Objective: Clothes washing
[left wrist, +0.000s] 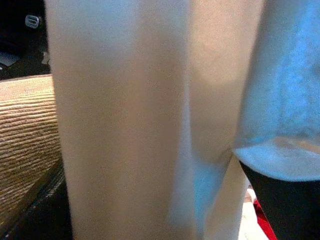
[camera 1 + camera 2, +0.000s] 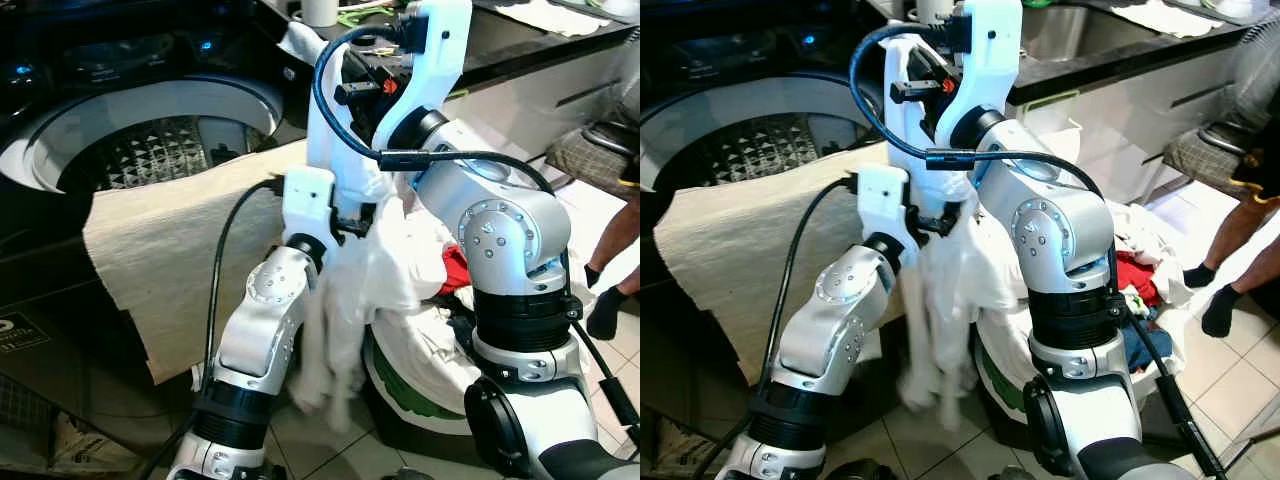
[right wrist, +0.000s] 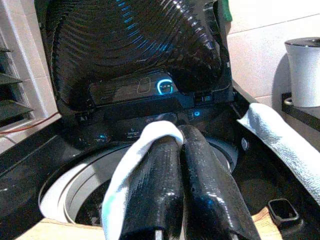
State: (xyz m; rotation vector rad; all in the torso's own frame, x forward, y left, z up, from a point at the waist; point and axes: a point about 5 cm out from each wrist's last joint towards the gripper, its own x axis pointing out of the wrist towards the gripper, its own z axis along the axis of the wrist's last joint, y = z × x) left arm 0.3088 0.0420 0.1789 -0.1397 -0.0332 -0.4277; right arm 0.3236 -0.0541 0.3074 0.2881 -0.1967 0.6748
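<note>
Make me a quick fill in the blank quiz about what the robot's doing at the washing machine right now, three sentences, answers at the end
1. The right gripper is shut on a ____ garment that hangs down between the arms.
2. A beige towel is draped over the front edge of the ____.
3. In the laundry basket beside the robot, among the white clothes, lies a ____ item of clothing.

Missing words: white; washing machine; red

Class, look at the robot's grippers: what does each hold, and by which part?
The right gripper pinches a white garment by a fold at its top edge. The left gripper's hold cannot be told.
</note>
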